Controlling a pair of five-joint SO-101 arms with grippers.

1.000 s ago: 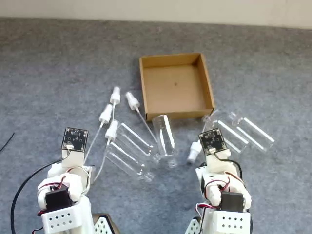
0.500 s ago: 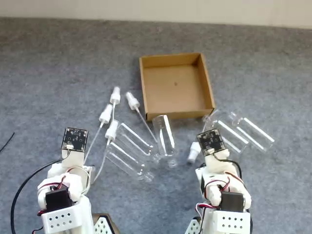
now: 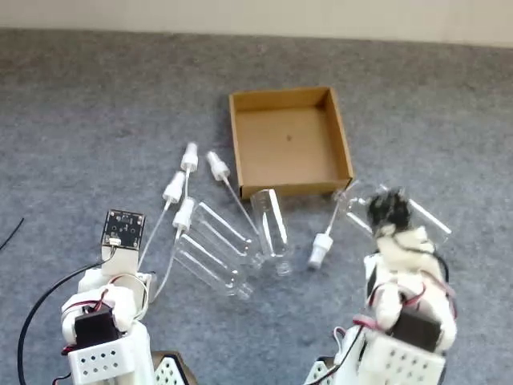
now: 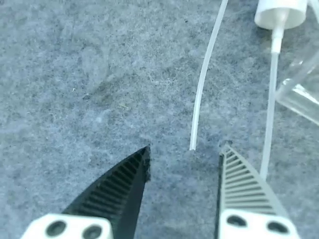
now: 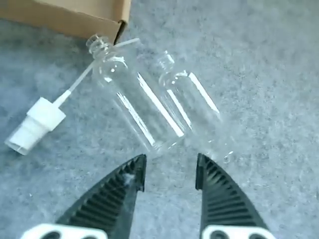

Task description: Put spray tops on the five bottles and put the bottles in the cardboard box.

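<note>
Right wrist view: the right gripper (image 5: 169, 160) is seen with its fingers spread and nothing between them. It is held just short of the bases of two bottles (image 5: 134, 107) that lie side by side toward the right side of the table (image 3: 80, 96). A top (image 5: 36, 127) lies beside them, and its tube passes close by one bottle's neck near a front corner of the box (image 5: 75, 12). The left gripper (image 4: 185, 149) is likewise released and empty, low over the table near the front left corner. The free end of a tube (image 4: 202, 84) lies between its tips.

Trouble is most likely to come from the paired bottles. If the fingers are closed over one, its neighbour may be nudged and set rolling, or both may be pinched at once. The smooth round walls may also slip from a grasp taken too near the base. On the left, a thin tube would probably flex if it were seized instead of the head.

Nothing is held in the box. All five bottles are seen uncapped and empty, three of them lying mid-table before the box's front wall.
</note>
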